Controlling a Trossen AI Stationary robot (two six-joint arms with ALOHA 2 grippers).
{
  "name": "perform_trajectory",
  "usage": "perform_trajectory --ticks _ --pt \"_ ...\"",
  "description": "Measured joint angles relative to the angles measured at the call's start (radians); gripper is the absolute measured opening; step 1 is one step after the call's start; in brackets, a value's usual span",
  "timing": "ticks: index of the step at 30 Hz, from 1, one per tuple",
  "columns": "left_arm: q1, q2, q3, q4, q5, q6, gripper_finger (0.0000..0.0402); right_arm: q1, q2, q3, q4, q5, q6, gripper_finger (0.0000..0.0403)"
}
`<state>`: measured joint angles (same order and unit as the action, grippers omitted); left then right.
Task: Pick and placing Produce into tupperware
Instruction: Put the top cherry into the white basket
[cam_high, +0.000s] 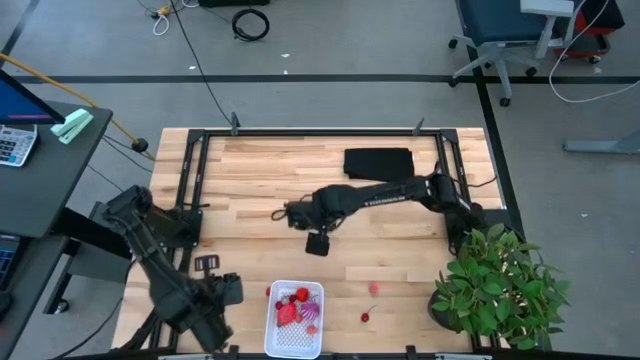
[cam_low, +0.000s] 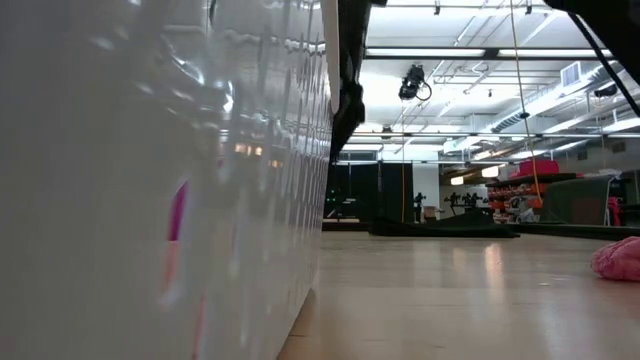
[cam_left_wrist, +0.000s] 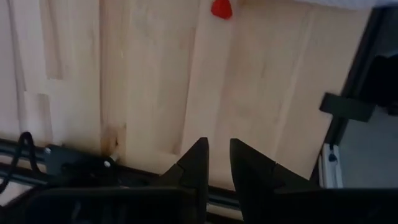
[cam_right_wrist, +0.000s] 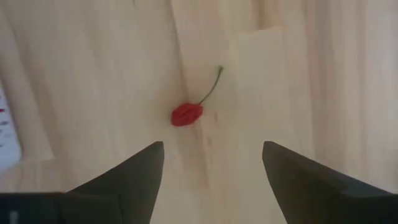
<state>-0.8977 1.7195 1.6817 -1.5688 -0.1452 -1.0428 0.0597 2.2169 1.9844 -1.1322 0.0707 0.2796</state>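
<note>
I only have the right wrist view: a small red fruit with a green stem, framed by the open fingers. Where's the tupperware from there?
Observer: In the high view, the tupperware sits at the table's bottom edge, left of that red fruit.
Operator: Anything in it yet?
Observer: Yes, several red pieces already lie inside.
Operator: Any other loose produce?
Observer: A pink piece lies on the wood just above the red fruit in that picture.

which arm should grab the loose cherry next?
Right. The right gripper is open with the cherry framed just ahead on the table. The left gripper is moving above the table's left part, nearly closed.
</note>
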Motion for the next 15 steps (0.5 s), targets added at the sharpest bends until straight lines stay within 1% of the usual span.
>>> perform_trajectory --ticks 3,7,10,15 --pt "-0.038 0.000 0.000 0.001 -0.021 -0.051 0.0072 -0.033 0.000 -0.026 0.015 -0.054 -0.015 0.0276" --pt "-0.084 0.000 0.000 0.002 -0.056 -0.122 0.0068 -0.056 0.000 -0.034 0.045 -0.055 -0.021 0.0267" --pt "-0.109 0.000 0.000 0.003 -0.084 -0.170 0.0064 -0.059 0.000 -0.058 0.113 -0.056 -0.031 0.0263" --pt "-0.136 0.000 0.000 0.003 -0.121 -0.204 0.0058 -0.053 0.000 -0.110 0.228 -0.058 -0.044 0.0264"
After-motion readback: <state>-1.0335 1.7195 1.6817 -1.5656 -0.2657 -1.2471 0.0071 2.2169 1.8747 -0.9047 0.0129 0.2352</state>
